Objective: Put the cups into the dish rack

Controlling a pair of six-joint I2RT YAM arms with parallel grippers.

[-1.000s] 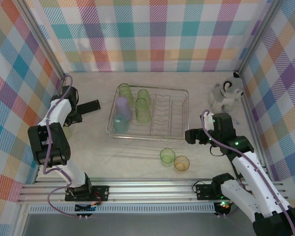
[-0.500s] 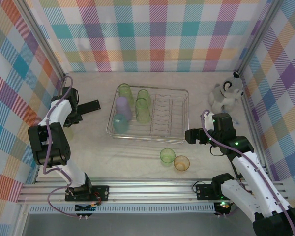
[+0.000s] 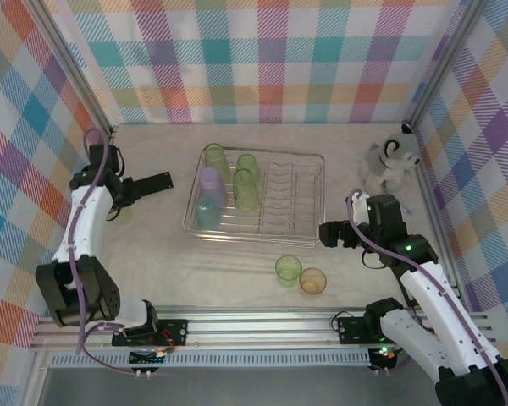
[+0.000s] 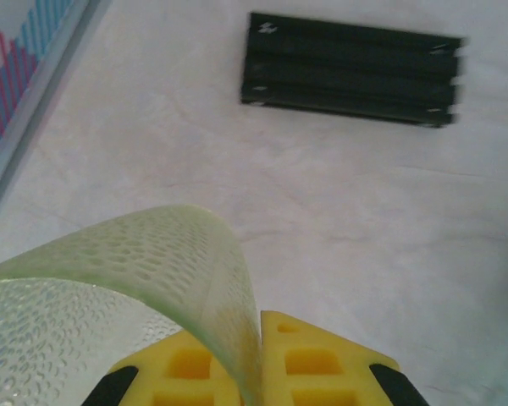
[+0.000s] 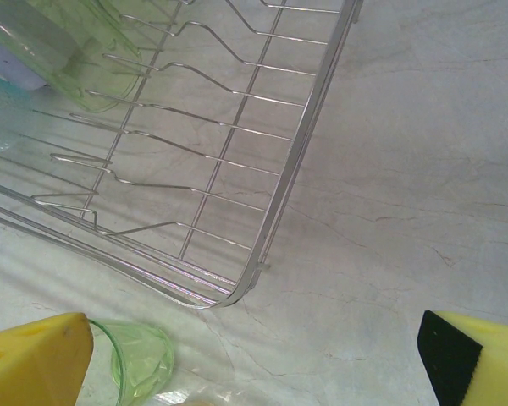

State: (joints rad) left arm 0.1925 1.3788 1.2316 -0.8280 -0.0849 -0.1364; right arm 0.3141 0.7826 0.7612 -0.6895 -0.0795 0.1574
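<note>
- Cups: five sit in the dish rack, which lies between the two hands. Three are green, with a lavender cup and a teal cup on the side towards the left hand.
- Left hand: its yellow pads are pressed together on the wall of a pale green dimpled cup. A black bar lies on the desk ahead of this hand, apart from it.
- Right hand: its fingers are spread wide with nothing between them. The rack's near right corner is just ahead.
- A green cup and an orange cup stand on the desk close together, near the right hand on its left. In the right wrist view the green cup's rim is just beside the left pad.
</note>
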